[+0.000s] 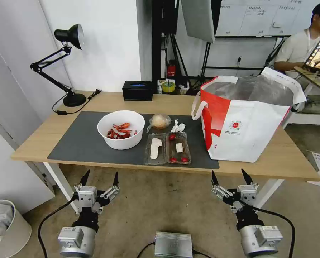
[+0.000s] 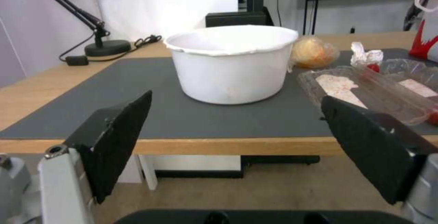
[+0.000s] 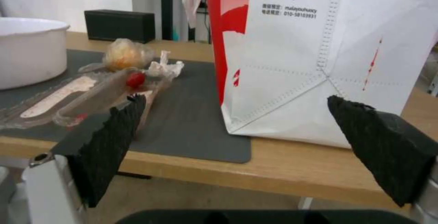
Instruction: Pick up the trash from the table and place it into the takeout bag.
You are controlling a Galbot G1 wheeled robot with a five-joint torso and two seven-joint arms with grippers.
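A white bowl (image 1: 121,129) of red shells, clamshell tray (image 1: 167,148), wrapped ball (image 1: 159,121) and tissue (image 1: 177,126) are being kept on the mat beside the upright takeout bag (image 1: 247,120).

Bowl (image 1: 121,129) left of tray (image 1: 167,148); bag (image 1: 246,122) right

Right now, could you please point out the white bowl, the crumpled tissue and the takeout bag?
white bowl (image 1: 121,143), head view, on its front outer wall.
crumpled tissue (image 1: 177,126), head view, on the middle of the wad.
takeout bag (image 1: 253,138), head view, on its white front panel.
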